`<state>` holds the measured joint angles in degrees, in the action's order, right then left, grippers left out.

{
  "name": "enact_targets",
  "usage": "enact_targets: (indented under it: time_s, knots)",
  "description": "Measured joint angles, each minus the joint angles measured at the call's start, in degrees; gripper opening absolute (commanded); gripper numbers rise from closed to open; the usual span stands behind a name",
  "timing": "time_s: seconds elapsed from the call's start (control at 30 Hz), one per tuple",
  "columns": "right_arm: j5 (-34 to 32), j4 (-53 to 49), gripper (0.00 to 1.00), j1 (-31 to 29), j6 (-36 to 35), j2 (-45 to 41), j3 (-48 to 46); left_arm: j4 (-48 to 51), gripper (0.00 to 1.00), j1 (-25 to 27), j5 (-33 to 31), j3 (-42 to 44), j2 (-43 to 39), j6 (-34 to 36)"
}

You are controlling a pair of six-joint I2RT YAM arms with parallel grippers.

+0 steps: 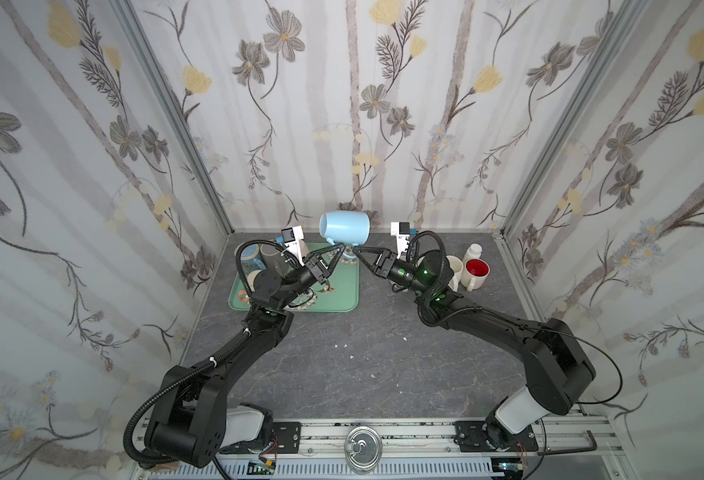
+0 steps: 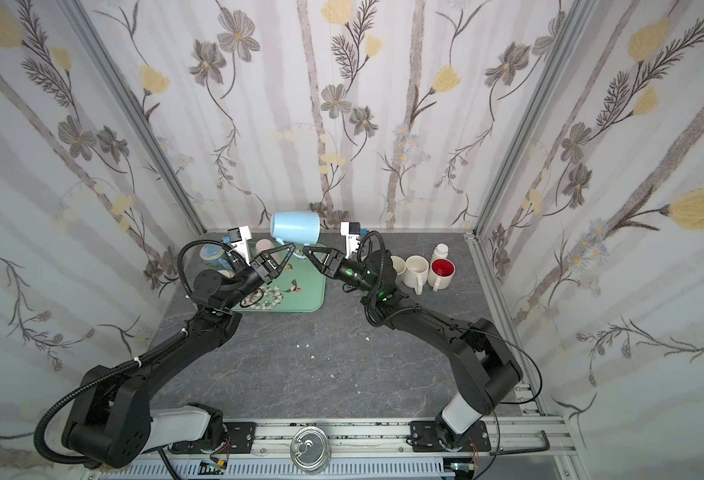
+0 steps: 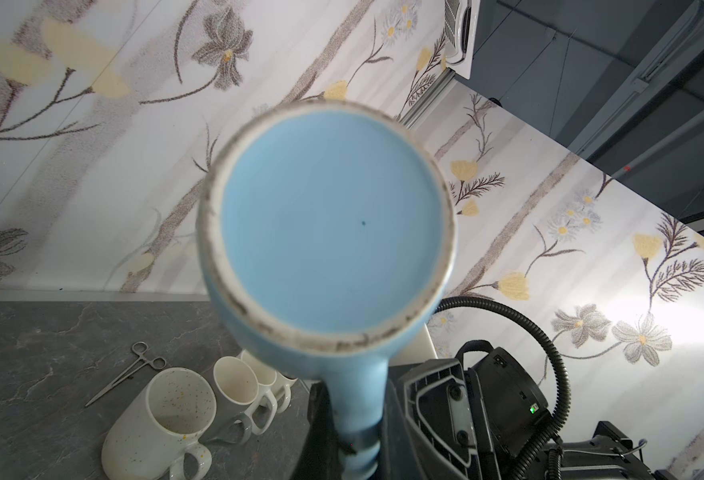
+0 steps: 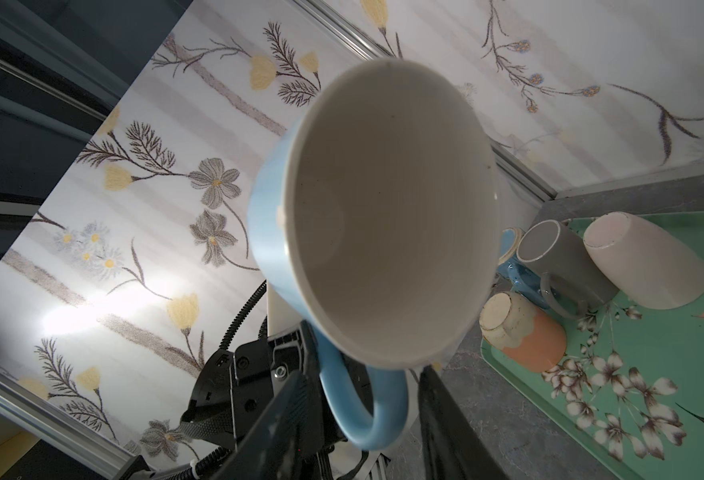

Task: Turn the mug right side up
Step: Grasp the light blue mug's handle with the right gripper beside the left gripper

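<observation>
A: The mug (image 1: 344,226) is up off the counter (image 1: 362,357), in the air between the two arms, and it's lying on its side!

B: On its side indeed. Base towards the left arm, mouth towards the right arm, handle (image 4: 389,399) hanging down.

A: The left gripper (image 1: 339,249) has it. Jaws clamped tight on that handle. The left wrist view shows the blue base dead on, with the handle dropping away between the dark fingers.

B: And the right gripper (image 1: 356,250)? Its tips are right by the handle, coming in from the other side.

A: Those jaws stand partly apart. In the right wrist view the handle loop sits between them, with a sliver of gap on one side. Whether the other finger touches it, I can't tell.

B: That same view looks straight into the mug's white inside.

A: Near it in both top views is the green tray (image 1: 344,293), with more mugs upside down on it: a grey one (image 4: 566,266), a pale one (image 4: 649,262), an orange one (image 4: 524,338).

B: Well off to the right, a red-lined mug (image 1: 477,270) stands upright, a cream mug (image 1: 454,266) just beside it and a white bottle (image 1: 473,250) behind.
</observation>
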<state>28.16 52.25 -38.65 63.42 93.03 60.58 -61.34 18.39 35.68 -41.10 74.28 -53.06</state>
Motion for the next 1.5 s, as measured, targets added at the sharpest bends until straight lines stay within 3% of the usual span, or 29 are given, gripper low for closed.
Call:
enact_targets:
  time_s: [0.23,0.43,0.47,0.63,0.87,1.03,1.5]
  knots:
    - [3.0,3.9,0.36,0.0,4.4,4.6,3.2,-2.3,0.00,0.2,1.2,0.1,0.1,-2.3]
    - [4.7,8.3,0.02,0.0,8.1,5.8,3.5,-2.6,0.00,0.2,1.3,0.1,0.9,-3.5]
    - [5.0,9.4,0.00,0.1,7.9,5.8,3.4,-2.7,0.00,0.2,1.3,0.1,1.0,-4.4]
    - [5.0,10.8,0.00,0.2,7.5,5.8,2.7,-3.3,0.01,0.2,1.9,0.2,1.3,-5.3]
    - [4.7,10.6,0.00,0.4,7.5,5.4,1.6,-1.6,0.22,0.2,2.7,0.3,1.4,-3.5]
    - [4.7,10.3,0.00,0.7,7.5,5.0,0.8,-0.5,0.30,0.2,3.6,0.3,1.4,-1.1]
    - [4.5,8.2,0.00,1.4,5.9,4.0,0.1,1.4,0.40,0.2,4.5,0.0,1.4,1.1]
